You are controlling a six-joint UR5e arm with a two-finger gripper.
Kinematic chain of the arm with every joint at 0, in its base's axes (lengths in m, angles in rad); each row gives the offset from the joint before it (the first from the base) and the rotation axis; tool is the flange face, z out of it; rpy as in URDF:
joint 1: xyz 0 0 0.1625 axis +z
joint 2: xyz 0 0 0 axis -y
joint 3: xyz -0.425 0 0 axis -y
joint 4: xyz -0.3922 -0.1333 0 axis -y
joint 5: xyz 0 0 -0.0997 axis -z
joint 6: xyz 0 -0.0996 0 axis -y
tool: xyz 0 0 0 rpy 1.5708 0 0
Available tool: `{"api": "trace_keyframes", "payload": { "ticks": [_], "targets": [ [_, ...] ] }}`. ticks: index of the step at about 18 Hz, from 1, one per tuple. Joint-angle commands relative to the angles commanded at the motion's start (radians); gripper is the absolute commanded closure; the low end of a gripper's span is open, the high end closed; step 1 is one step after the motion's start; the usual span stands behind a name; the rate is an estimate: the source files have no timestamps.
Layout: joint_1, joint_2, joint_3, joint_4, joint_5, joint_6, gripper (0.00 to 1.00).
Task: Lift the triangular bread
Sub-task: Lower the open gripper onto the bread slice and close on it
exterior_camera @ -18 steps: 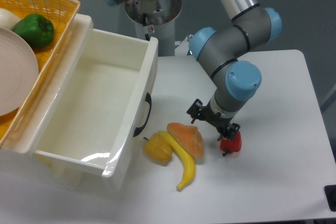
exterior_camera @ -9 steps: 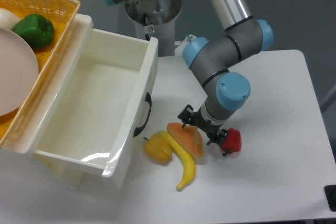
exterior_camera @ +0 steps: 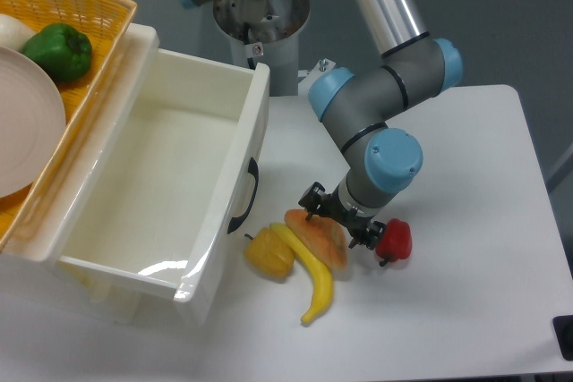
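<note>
The triangular bread (exterior_camera: 315,237), an orange-tan wedge, lies on the white table between a banana and a red pepper. My gripper (exterior_camera: 337,221) hangs low over the wedge's upper right part, its jaws open and straddling it: one fingertip near the top left corner, the other at its right edge by the red pepper. The bread still rests on the table. Part of its far edge is hidden behind the gripper.
A yellow banana (exterior_camera: 312,276) touches the bread's left side, with a yellow bell pepper beyond the banana. A red pepper (exterior_camera: 394,239) sits right of it. A white bin (exterior_camera: 179,176) stands at left, beside a wicker basket (exterior_camera: 85,6) holding a green pepper and a plate.
The gripper has moved left and down, from beside the red pepper to directly over the bread. The bread and other items have not moved.
</note>
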Motion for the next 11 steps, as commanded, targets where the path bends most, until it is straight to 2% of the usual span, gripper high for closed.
{"api": "trace_keyframes", "payload": {
  "ticks": [6,8,11],
  "targets": [
    [0.000,-0.009,0.002,0.000,-0.002,-0.003,0.01],
    [0.000,-0.011,0.003,0.000,0.000,0.000,0.10],
    [0.000,-0.012,0.009,0.000,0.000,-0.002,0.31]
  ]
}}
